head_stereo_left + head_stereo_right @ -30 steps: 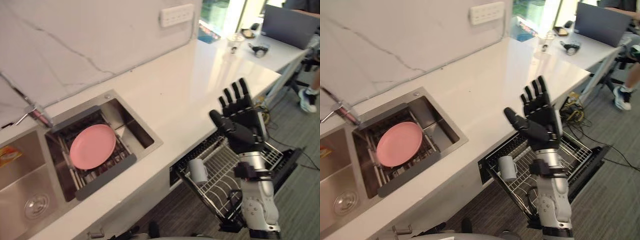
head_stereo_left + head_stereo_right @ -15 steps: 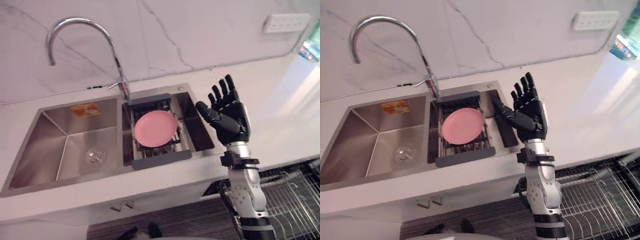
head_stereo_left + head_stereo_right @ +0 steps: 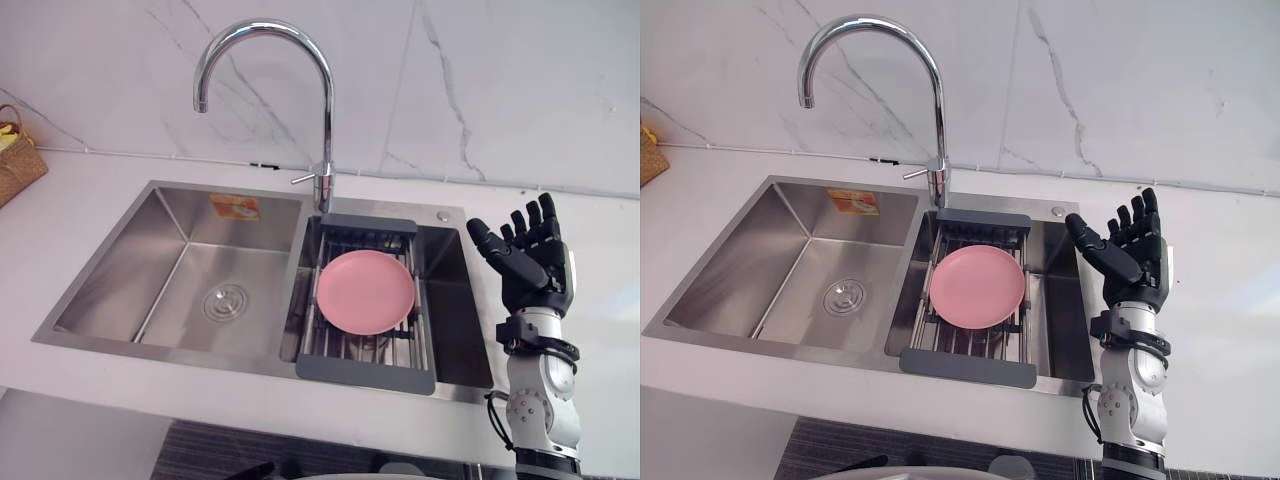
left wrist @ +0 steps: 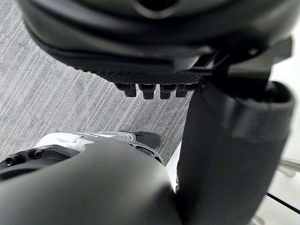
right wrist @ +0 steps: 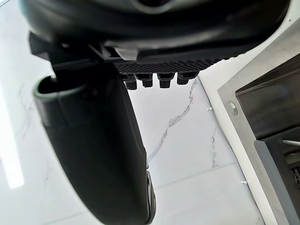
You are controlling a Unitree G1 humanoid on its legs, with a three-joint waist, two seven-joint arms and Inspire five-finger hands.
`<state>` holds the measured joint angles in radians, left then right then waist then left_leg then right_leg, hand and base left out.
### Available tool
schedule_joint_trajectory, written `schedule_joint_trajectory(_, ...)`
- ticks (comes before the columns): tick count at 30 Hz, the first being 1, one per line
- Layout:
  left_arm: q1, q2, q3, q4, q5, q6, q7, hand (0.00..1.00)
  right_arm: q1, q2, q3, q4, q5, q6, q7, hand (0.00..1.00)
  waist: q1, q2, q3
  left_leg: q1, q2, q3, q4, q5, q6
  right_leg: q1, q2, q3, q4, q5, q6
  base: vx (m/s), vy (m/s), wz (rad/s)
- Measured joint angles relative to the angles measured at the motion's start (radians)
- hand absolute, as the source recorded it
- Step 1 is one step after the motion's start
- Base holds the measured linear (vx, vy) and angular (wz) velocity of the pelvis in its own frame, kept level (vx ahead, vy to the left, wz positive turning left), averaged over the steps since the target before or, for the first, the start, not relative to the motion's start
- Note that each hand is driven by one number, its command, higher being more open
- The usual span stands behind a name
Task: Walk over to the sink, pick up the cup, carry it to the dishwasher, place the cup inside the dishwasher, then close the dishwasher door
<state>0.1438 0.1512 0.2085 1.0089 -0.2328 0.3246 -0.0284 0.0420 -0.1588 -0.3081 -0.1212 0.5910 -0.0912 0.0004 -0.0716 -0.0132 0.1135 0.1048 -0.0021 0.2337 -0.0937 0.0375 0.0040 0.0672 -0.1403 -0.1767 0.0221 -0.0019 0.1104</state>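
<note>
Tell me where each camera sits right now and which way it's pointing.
Left eye view: on the head, looking down at the sink, faucet and pink plate; the open right hand is raised at the right.
Right eye view: beside the left eye, facing the same way; the two share that whole scene, slightly offset.
Left wrist view: on the left wrist, facing along the left hand to grey carpet.
Right wrist view: on the right wrist, along that hand toward white marble and the sink's corner.

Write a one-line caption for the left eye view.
Open right hand raised beside the double sink, a pink plate lying on the drain rack in its right basin below the faucet.
</note>
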Motion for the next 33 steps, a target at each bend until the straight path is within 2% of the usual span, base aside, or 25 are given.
schedule_joint_trajectory(8, 0.003, -0.003, -0.005, 0.005, -0.021, -0.014, 0.0, 1.0, 0.0, 0.0, 0.054, 0.0, 0.006, 0.0, 0.005, 1.0, 0.013, 0.001, 0.001, 0.003, -0.002, -0.032, 0.004, 0.005, 0.003, 0.017, 0.0, -0.027, -0.005, 0.0, 0.0, 0.0, -0.003, 0.09)
schedule_joint_trajectory(12, 0.029, -0.016, -0.009, 0.006, -0.2, -0.038, 0.009, 1.0, -0.016, -0.01, 0.128, 0.0, -0.018, 0.003, 0.046, 1.0, 0.057, 0.007, 0.005, 0.007, -0.003, -0.045, 0.006, 0.009, 0.004, 0.027, 0.0, -0.039, -0.007, 0.001, 0.001, -0.03, -0.009, 0.1)
schedule_joint_trajectory(16, 0.056, -0.028, 0.044, 0.005, -0.221, -0.053, 0.013, 1.0, -0.059, -0.111, 0.165, 0.0, -0.168, 0.06, 0.145, 1.0, 0.086, 0.003, 0.015, 0.009, -0.002, -0.044, 0.009, 0.009, 0.004, 0.03, 0.002, -0.035, -0.018, 0.009, -0.001, -0.02, 0.002, 0.01)
schedule_joint_trajectory(21, 0.055, -0.021, 0.052, 0.007, -0.22, -0.053, 0.003, 1.0, -0.076, -0.224, 0.227, -0.008, -0.241, 0.116, 0.325, 1.0, 0.078, -0.003, 0.023, 0.02, 0.005, 0.01, 0.013, -0.005, -0.003, 0.015, 0.011, 0.018, -0.021, 0.018, -0.004, -0.01, 0.011, -0.32)
schedule_joint_trajectory(23, 0.055, -0.017, 0.051, 0.011, -0.218, -0.055, 0.0, 1.0, -0.06, -0.248, 0.226, -0.008, -0.256, 0.132, 0.372, 1.0, 0.061, -0.006, 0.026, 0.02, 0.005, 0.017, 0.013, -0.01, -0.003, 0.011, 0.011, 0.026, -0.021, 0.018, -0.004, 0.01, 0.006, -0.15)
schedule_joint_trajectory(29, 0.053, -0.012, 0.035, 0.013, -0.217, -0.07, -0.002, 1.0, -0.011, -0.298, 0.224, -0.009, -0.359, 0.129, 0.491, 1.0, 0.049, -0.01, 0.029, 0.018, 0.009, 0.032, 0.017, -0.018, -0.002, 0.004, 0.015, 0.041, -0.021, 0.017, -0.003, 0.03, -0.004, -0.09)
schedule_joint_trajectory(33, 0.053, -0.01, 0.029, 0.012, -0.213, -0.071, -0.002, 1.0, 0.01, -0.33, 0.221, -0.011, -0.435, 0.092, 0.527, 1.0, 0.042, -0.013, 0.03, 0.018, 0.013, 0.056, 0.029, -0.032, -0.005, -0.002, 0.017, 0.062, -0.02, 0.017, -0.003, 0.01, -0.01, -0.15)
